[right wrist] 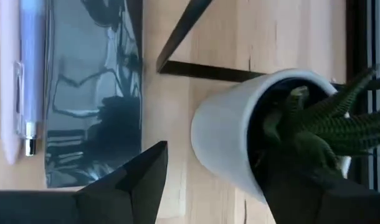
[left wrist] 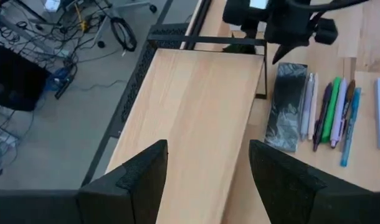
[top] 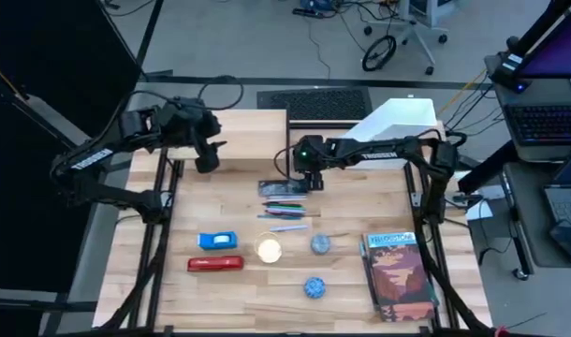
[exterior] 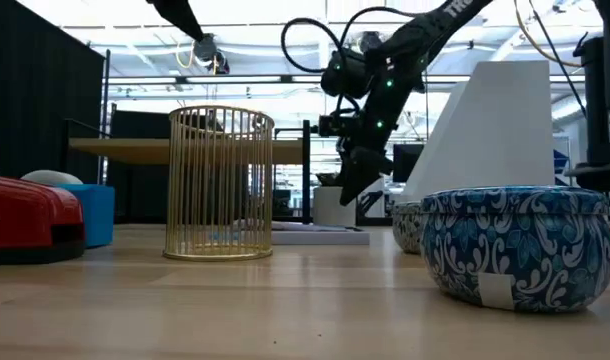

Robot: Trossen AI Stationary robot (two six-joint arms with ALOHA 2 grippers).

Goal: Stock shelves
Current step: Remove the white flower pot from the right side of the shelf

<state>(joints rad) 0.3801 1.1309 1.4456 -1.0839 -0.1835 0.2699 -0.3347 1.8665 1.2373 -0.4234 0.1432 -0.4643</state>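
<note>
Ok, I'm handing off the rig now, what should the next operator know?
Left end effector: open, empty, above the plank shelf.
Right end effector: open around the white plant pot beside the shelf's leg; no grip yet.
White file holder stands at the table's back right.
Pens, dark packet, stapler, blue tins, book lie on the table, unstocked.
Shelf top appears bare.

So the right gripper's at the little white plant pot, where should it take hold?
Grip the white pot across its round wall just under the rim, coming from above. The right gripper is open with its fingers either side of it. The spiky plant overhangs the rim, so stay on the wall.
</note>
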